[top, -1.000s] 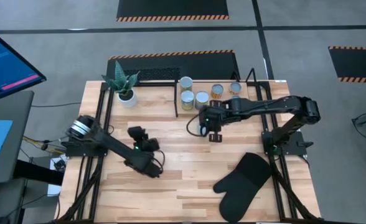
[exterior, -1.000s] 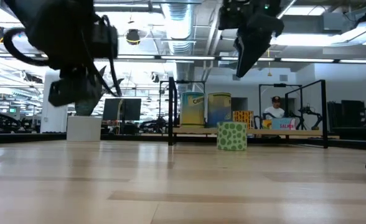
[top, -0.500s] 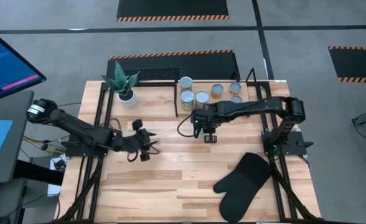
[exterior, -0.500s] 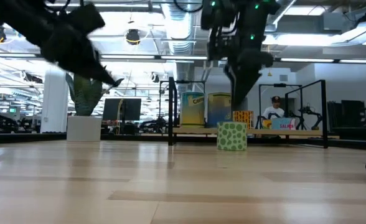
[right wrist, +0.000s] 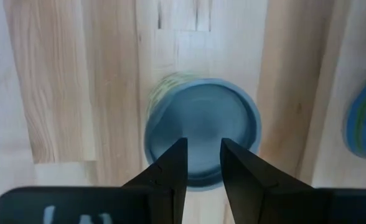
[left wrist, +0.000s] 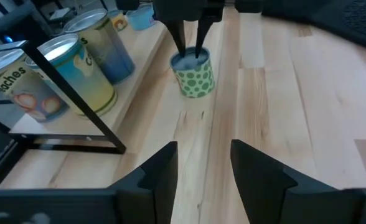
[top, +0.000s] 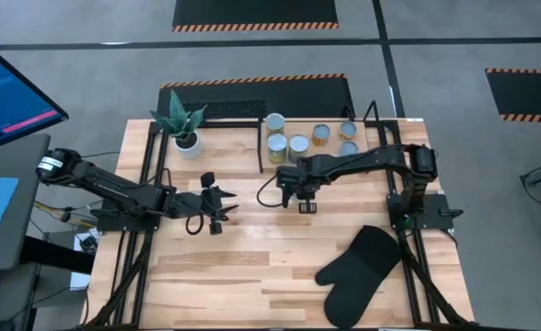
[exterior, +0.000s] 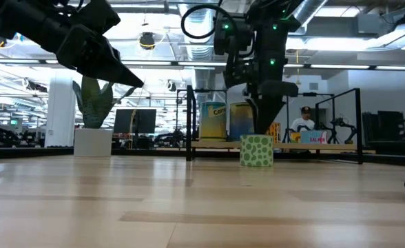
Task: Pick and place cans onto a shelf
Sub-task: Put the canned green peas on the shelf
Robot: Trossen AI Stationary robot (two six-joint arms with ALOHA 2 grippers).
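Observation:
A can with a green dotted side and pale blue top stands upright on the table in front of the shelf; it also shows in the left wrist view and the right wrist view. My right gripper points down over the can's top with a narrow gap between its fingers. My left gripper is open and empty, above the table to the left of the can. Several other cans stand on the shelf's wood base. My right gripper comes at the can's top from above, its fingers pointing down, inside the rim. I cannot tell whether the fingertips touch the top. The can stands upright on the table.
A white plant pot stands at the far left, beside the shelf's left bars. A black oven mitt lies at the near right. Bare wood lies between the arms and the near edge.
My right gripper has come down and a little toward the table's left, onto the green dotted can. My left arm has stretched out from a folded pose; its gripper has risen a little and now points at the can. The can has kept still.

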